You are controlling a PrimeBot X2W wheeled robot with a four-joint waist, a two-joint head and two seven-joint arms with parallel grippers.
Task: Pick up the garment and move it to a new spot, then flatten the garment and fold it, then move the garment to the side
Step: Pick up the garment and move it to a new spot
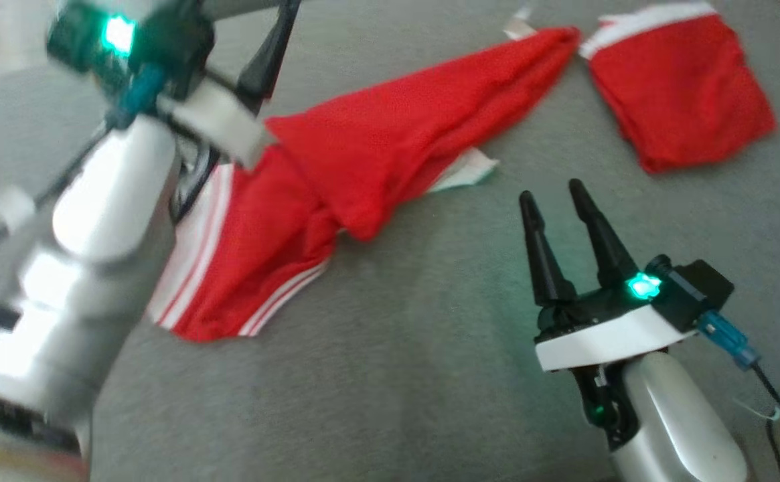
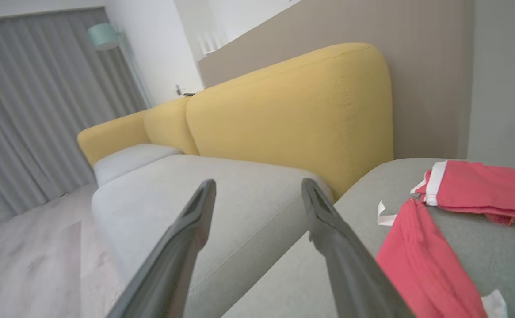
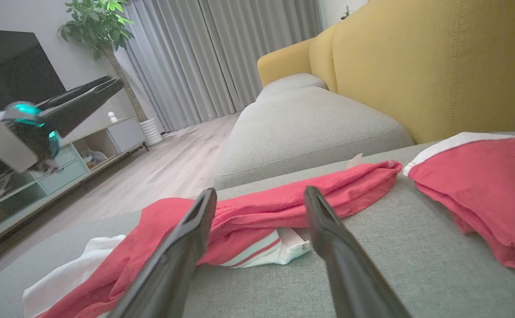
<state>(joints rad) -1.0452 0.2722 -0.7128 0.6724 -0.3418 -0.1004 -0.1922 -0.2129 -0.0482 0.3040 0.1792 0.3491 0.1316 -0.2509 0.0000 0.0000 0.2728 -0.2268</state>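
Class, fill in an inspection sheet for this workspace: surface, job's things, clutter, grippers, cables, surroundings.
Surface: grey cushion, plain fabric.
Job's things: long red garment, crumpled, not folded, white stripes at one end.
Clutter: second red garment, compact, lying apart at the far right.
Grippers: left gripper open, raised, empty; right gripper open, empty, short of the long garment.
Cables: blue-plugged cable at the right wrist.
Surroundings: yellow sofa back, grey curtains, potted plant.
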